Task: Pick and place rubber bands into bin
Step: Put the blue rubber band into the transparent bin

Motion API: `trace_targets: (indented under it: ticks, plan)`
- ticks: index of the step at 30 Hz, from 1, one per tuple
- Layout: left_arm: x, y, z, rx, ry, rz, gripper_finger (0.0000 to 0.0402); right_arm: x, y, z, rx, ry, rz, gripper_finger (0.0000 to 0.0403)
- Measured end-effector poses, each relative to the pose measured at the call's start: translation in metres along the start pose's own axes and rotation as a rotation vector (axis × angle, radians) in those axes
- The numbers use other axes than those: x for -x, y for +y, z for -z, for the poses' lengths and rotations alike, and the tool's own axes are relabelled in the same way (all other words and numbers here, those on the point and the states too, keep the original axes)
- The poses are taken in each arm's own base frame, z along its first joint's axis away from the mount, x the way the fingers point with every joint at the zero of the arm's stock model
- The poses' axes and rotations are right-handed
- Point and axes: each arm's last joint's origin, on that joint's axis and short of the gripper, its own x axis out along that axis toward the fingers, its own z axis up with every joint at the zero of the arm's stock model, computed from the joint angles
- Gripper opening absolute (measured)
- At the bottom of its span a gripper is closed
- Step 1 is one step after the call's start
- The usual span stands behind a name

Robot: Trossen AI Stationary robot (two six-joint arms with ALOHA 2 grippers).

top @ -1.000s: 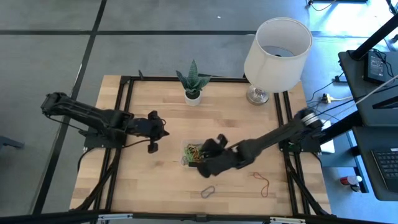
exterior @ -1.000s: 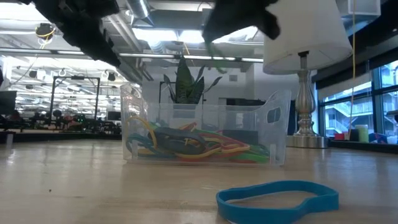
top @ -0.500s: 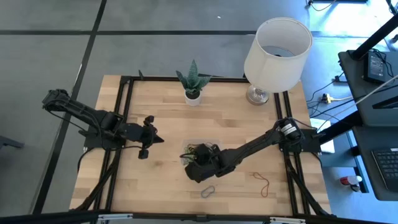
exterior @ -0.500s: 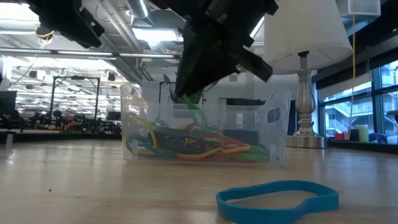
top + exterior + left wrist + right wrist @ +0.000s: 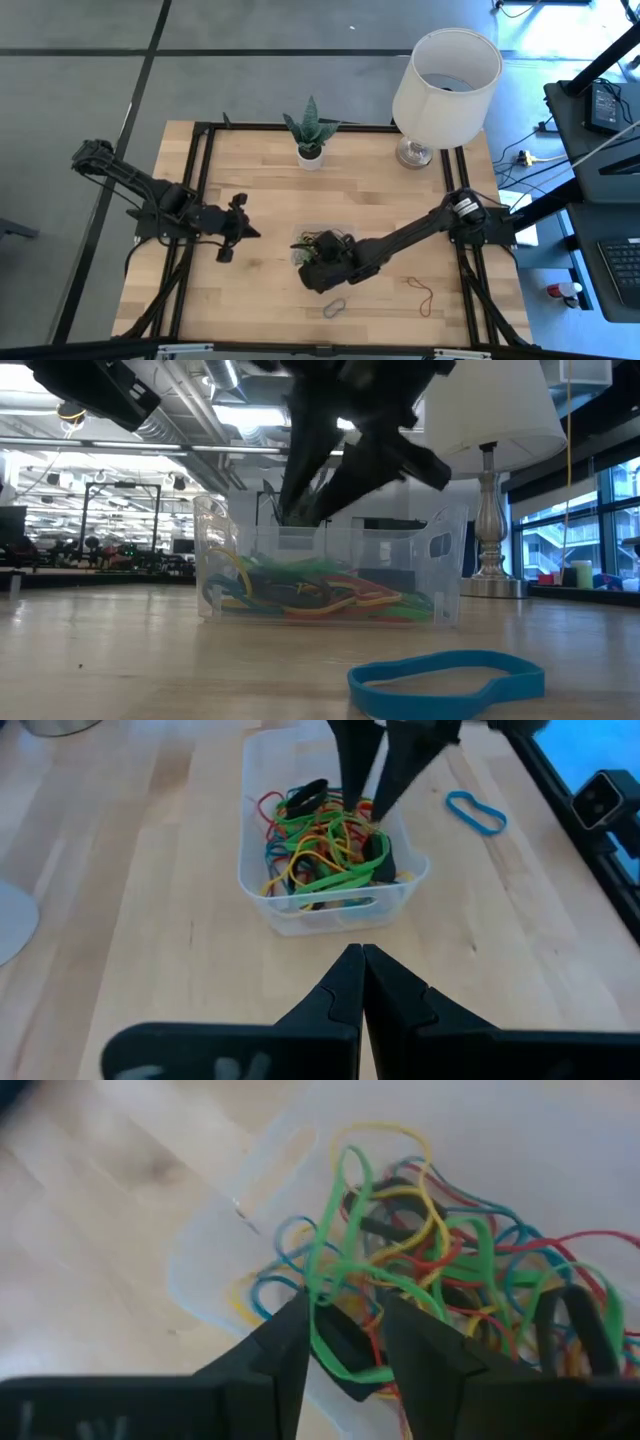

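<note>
While hanging over the bin (image 5: 322, 246) mid-worktop, right hand (image 5: 372, 800) has fingers (image 5: 283, 1342) parted, tips at about rim height above the rubber bands (image 5: 322, 845). Green band (image 5: 340, 1260) draped across the gap between those fingers, lying on the pile; cannot tell if it touches either finger. Nothing pinched.

Bin: clear plastic, sits on the wood worktop (image 5: 260, 180) in front of the plant pot (image 5: 310, 157). Holds a tangle of green, red, yellow, blue and dark bands, seen through the wall in the low view (image 5: 310, 592).

Left hand (image 5: 357, 975) clenched, empty, fingertips together. Parked over the worktop's left side (image 5: 232, 232), well apart from the bin, pointing toward it.

Loose outside the bin: blue band (image 5: 446, 678) flat on the worktop near the front edge, just beside the bin on the near side (image 5: 334, 307). Thin red-brown band (image 5: 423, 293) farther right, apart from both bin and blue band.

Lamp (image 5: 443, 85) at back right corner, plant between lamp and left rail.
</note>
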Motion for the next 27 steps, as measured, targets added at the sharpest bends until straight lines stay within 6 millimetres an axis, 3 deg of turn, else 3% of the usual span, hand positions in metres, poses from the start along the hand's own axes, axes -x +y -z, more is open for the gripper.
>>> trace_targets:
  ticks: [7,13,17,22,27]
  plan:
    - [0.001,-0.002,0.000,-0.006,0.000,0.012,0.0002,0.034,0.002,-0.002,0.012,-0.021,-0.028,0.0117]
    - [-0.001,-0.003,0.000,0.065,-0.001,0.013,0.0002,0.066,-0.006,0.007,0.098,0.078,-0.001,0.0057]
    - [-0.006,-0.009,0.002,0.052,0.023,0.028,0.0002,0.084,-0.015,0.025,0.183,0.123,-0.002,0.0008]
    - [-0.019,-0.023,0.002,0.041,0.094,0.040,0.0002,0.099,-0.038,0.061,0.186,0.159,0.002,0.0006]
    - [-0.038,-0.044,-0.014,0.001,0.136,0.019,0.0002,0.114,-0.070,0.093,0.166,0.185,-0.039,0.0006]
